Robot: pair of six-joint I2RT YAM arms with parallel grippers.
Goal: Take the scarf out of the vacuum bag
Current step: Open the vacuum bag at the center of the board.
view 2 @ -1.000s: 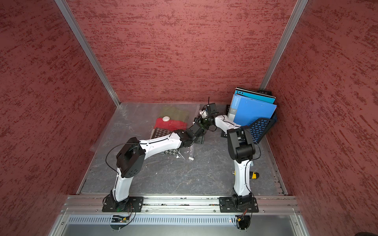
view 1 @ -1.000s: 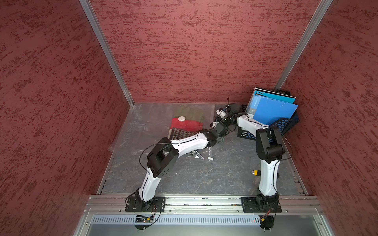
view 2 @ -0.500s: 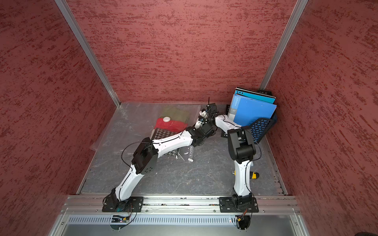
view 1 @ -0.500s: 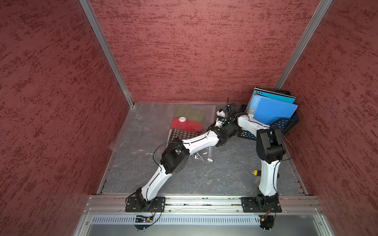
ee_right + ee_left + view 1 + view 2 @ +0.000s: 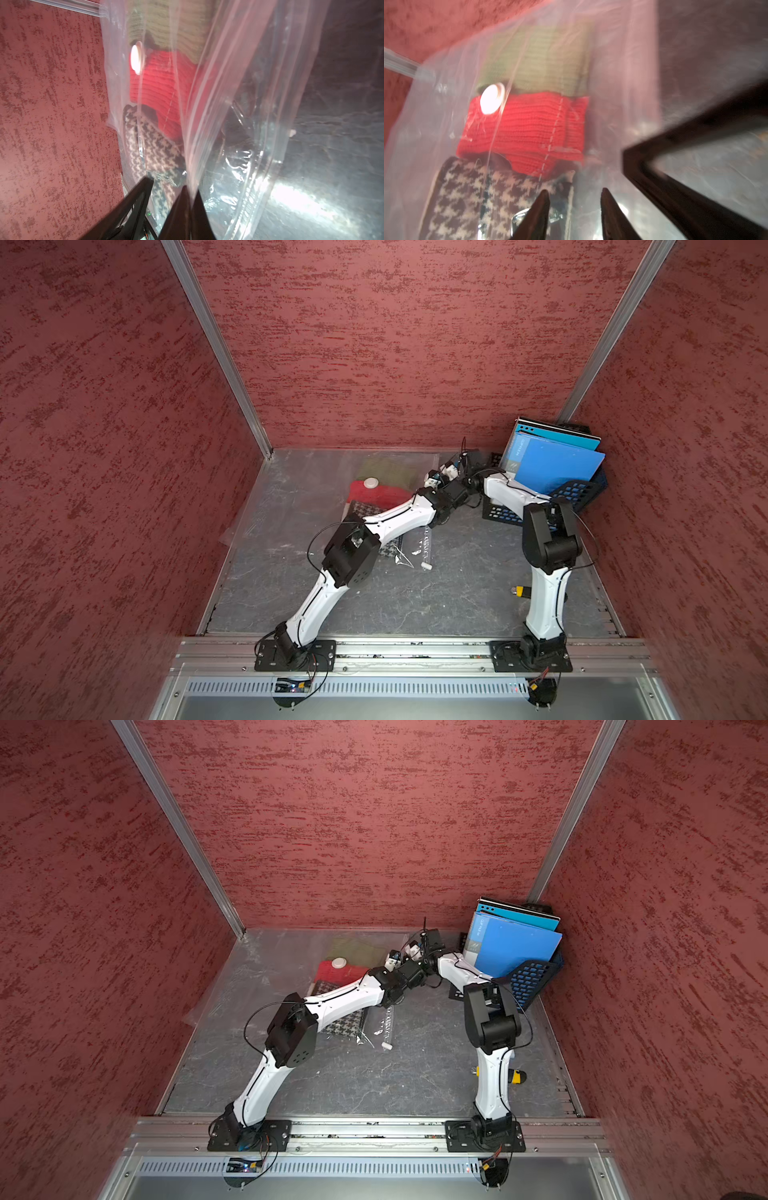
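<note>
Reaching farther out than a second ago, the left arm has pushed its elbow forward, so the left gripper (image 5: 574, 193) now sits right by the right gripper (image 5: 190, 199) at the edge of the bag (image 5: 299, 489). Looks like the going-in step is only starting, since no scarf is out yet.

Count-wise, biggest first:
- one bag, flat on the far half of the table (image 5: 457, 593)
- two arms
- three scarves inside it: olive (image 5: 542, 58), red (image 5: 525, 128) and houndstooth (image 5: 467, 197)
- one white cap (image 5: 492, 98) where olive meets red
- one tiny clip (image 5: 424, 566)

Right jaws are pinched tight on the bag's film. Left jaws stand narrowly apart near the houndstooth edge, but blur hides whether they grip anything.
</note>
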